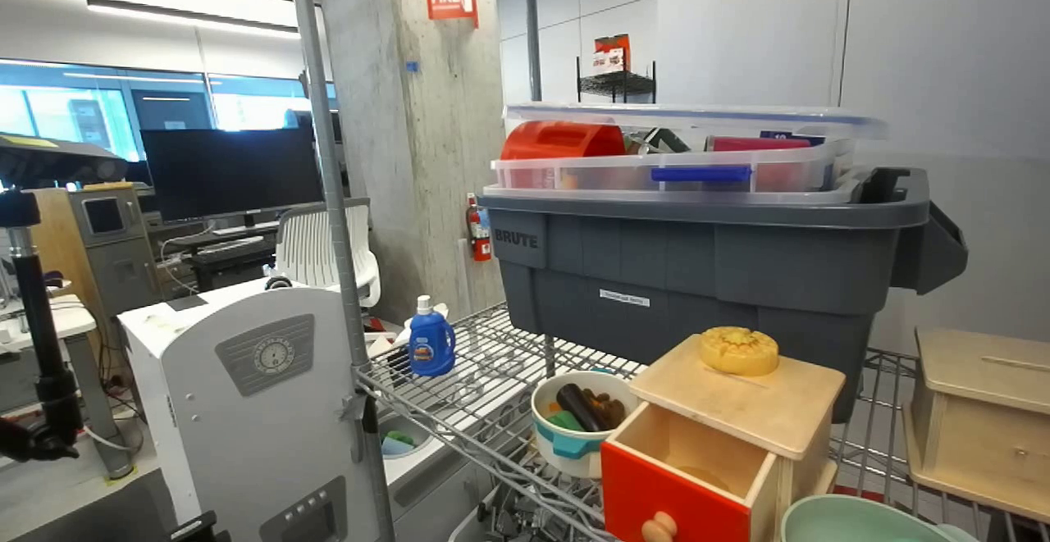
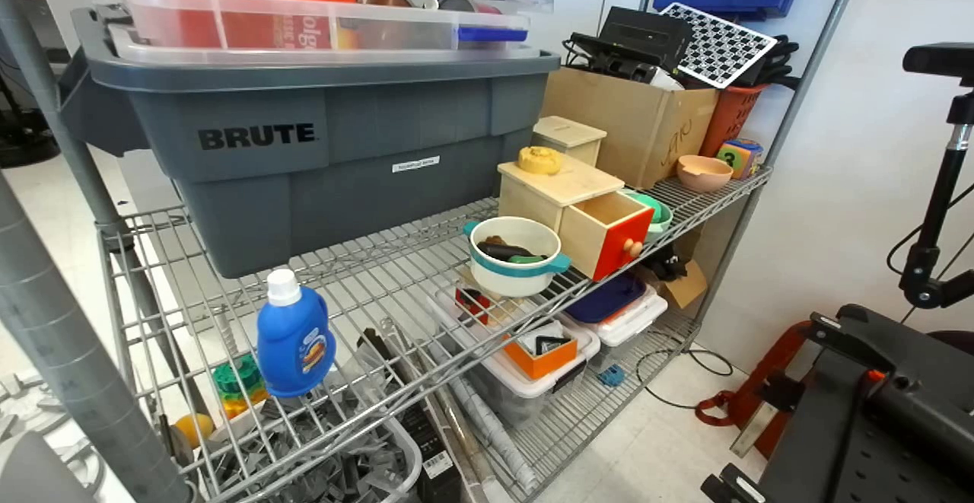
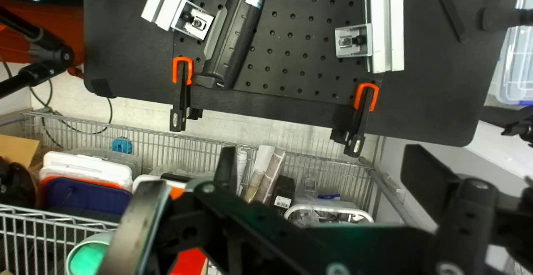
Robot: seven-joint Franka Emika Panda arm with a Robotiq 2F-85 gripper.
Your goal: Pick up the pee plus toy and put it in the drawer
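The red-orange drawer [image 1: 674, 493] with a round wooden knob stands pulled open from a light-wood box; it also shows in an exterior view [image 2: 620, 246]. A corner of red shows in the wrist view [image 3: 189, 262]. A bright mint-green round shape [image 2: 645, 205] sits inside a pale green bowl beside the box and also shows in the wrist view [image 3: 88, 259]. I cannot tell whether it is the pee plus toy. My gripper [image 3: 325, 175] is open with nothing between its fingers; it is out of view in both exterior views.
A yellow rounded toy [image 1: 738, 351] lies on the box top. A white pot with teal handles [image 1: 566, 444] stands beside the drawer. A big grey tote [image 2: 358, 153] stands behind. A blue bottle [image 2: 295, 339] stands on the wire shelf. A black clamped platform [image 3: 291, 58] faces the shelf.
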